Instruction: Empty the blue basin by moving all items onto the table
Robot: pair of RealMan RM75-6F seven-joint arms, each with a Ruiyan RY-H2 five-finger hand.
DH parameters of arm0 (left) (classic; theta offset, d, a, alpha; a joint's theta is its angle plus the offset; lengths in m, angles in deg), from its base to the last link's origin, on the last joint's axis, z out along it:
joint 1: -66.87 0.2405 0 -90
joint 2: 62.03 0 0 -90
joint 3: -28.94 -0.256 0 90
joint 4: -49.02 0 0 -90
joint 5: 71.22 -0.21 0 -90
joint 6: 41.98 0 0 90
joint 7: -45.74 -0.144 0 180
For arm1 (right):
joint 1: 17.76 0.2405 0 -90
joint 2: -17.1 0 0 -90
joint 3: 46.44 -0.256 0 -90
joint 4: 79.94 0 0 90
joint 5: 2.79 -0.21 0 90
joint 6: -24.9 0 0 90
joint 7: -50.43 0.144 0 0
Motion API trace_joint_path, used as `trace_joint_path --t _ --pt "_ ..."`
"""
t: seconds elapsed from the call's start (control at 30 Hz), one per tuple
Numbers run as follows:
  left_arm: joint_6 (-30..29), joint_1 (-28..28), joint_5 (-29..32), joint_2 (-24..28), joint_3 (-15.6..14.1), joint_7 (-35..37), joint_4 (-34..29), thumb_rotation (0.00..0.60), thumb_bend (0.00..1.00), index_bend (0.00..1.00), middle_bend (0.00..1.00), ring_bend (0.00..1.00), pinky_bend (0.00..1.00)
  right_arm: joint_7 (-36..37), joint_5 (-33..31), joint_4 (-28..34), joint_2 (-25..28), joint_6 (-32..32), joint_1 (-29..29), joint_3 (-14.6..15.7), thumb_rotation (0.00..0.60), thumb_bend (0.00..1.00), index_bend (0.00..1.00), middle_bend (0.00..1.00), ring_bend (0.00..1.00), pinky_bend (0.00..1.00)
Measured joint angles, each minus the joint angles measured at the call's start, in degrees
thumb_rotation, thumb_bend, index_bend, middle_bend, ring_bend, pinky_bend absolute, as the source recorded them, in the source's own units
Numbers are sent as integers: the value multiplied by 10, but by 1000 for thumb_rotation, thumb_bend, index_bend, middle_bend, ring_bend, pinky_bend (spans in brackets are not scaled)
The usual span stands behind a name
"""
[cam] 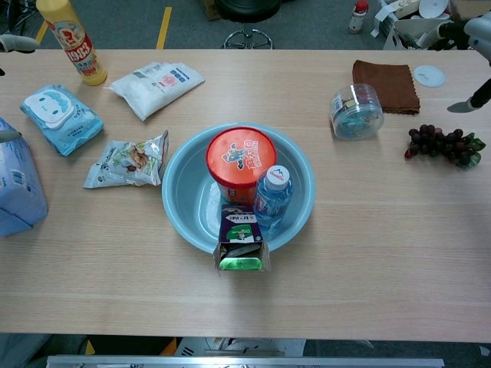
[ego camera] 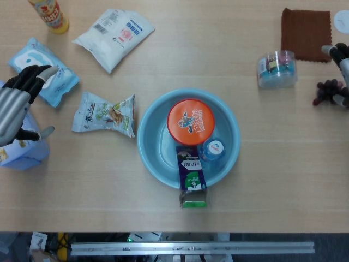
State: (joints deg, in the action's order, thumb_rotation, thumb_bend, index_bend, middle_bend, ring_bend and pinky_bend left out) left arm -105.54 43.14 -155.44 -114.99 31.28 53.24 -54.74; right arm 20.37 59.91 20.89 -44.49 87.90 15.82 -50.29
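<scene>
Blue basin (cam: 178,184): set mid-table, with three items left inside.
Cup noodles (cam: 242,162): stood upright at the back of the basin, its orange lid up.
Water bottle (cam: 272,197): stood upright just right of the cup noodles, touching or nearly so.
Drink carton (cam: 241,244): tipped over the near rim, half out of the basin.
Grapes (cam: 443,144): laid on the table at the far right, free of any hand.
Right hand (cam: 477,54): seen only at the frame edge, fingers spread, nothing held.
Left hand (ego camera: 15,103): hung wide over the blue tissue pack (cam: 17,188), nothing gripped.
Step in hand: the right hand is judged due back at the basin.
Advice: the carton is best taken first, since it is the most exposed and least steady; the bare table right of the basin is best used for placing.
</scene>
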Motion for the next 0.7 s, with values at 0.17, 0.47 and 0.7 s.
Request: trace_joint_path --t 0.17,0.47,0.7 --pt "2 0 0 2 -1 -2 -4 600 189 0 81 61 197 55 49 9 -2 -17 3 -3 600 0 207 283 288 552" --pt "0 3 6 9 -1 -6 -12 600 189 0 81 61 197 151 132 32 -12 -95 31 3 600 0 209 290 288 553" --pt "-1 6 8 11 -1 -9 -16 600 189 0 81 61 197 184 175 45 -46 -138 58 9 600 0 209 290 288 553"
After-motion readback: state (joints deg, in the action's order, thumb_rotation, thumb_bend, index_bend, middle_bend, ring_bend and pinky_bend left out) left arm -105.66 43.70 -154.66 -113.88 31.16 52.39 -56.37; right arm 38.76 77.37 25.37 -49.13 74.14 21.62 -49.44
